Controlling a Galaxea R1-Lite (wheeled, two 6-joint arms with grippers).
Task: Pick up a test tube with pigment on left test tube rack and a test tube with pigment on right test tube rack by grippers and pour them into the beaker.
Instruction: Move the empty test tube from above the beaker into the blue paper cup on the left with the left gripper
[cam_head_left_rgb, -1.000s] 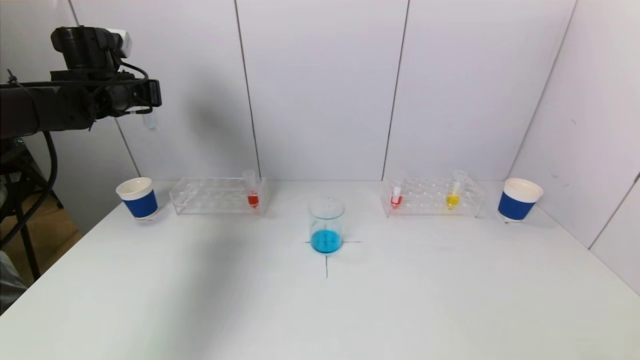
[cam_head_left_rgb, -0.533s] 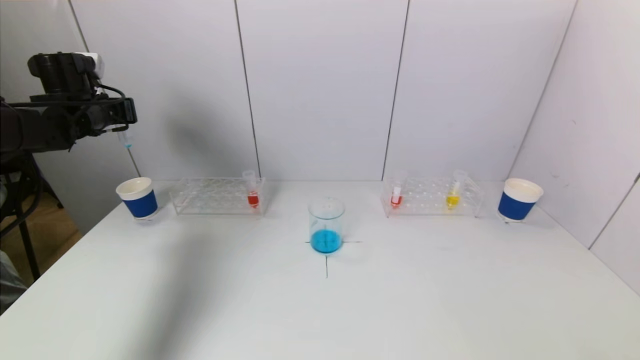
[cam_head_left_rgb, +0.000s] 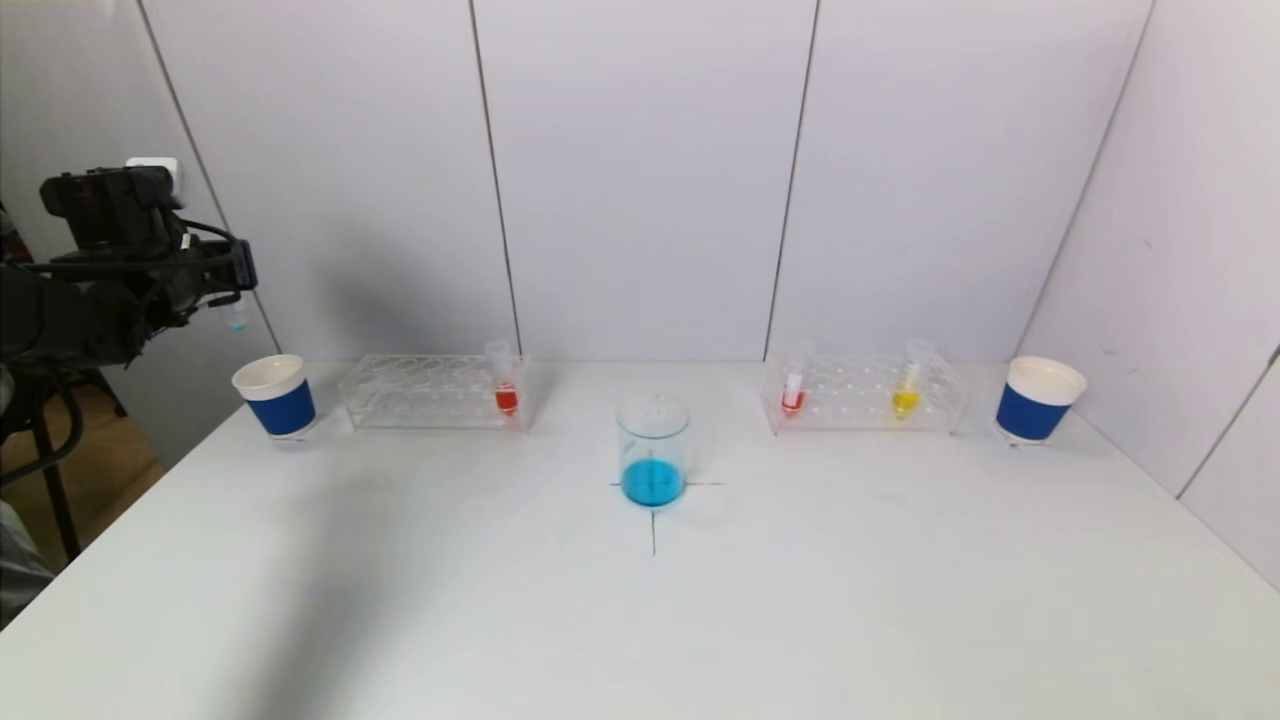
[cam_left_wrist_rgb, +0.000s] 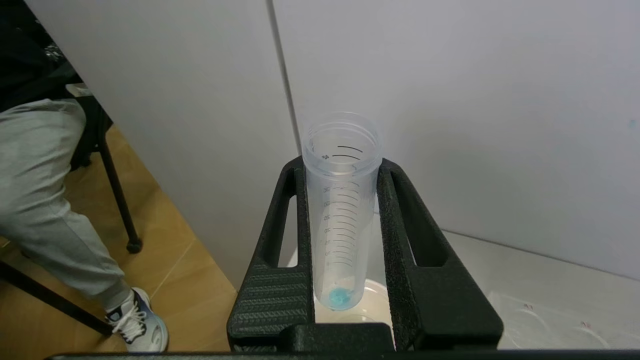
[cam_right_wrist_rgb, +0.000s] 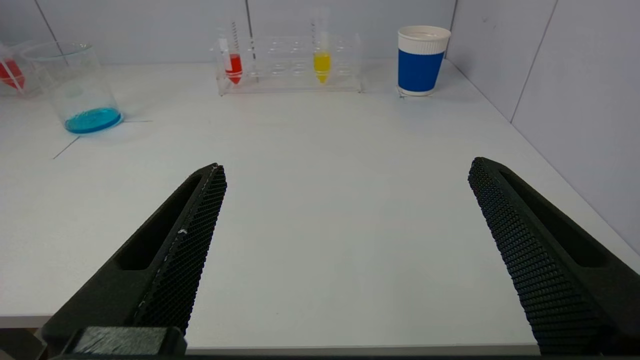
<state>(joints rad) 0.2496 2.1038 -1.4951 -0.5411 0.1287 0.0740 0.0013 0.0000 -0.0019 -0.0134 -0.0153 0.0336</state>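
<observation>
Tube (cam_left_wrist_rgb: 341, 210) nearly empty, blue dregs at tip, clamped upright in left claw (cam_head_left_rgb: 228, 290), above cup (cam_head_left_rgb: 274, 394) at table's far-left corner. Step looks like dropping it in: centre over rim, lower, then let go. Left rack (cam_head_left_rgb: 432, 391) just beside, beaker (cam_head_left_rgb: 653, 450) mid-table w/ blue. Right claw (cam_right_wrist_rgb: 345, 250) apart, near edge, lots of free table ahead.

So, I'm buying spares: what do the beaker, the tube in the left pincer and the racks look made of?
Beaker: clear and glossy, probably glass, though clear plastic can't be ruled out. Tube clamped in the left pincer: slightly cloudy, with a threaded rim and printed graduations, likely plastic. Left rack and right rack: clear flat panels with sharp edges, probably acrylic.
</observation>
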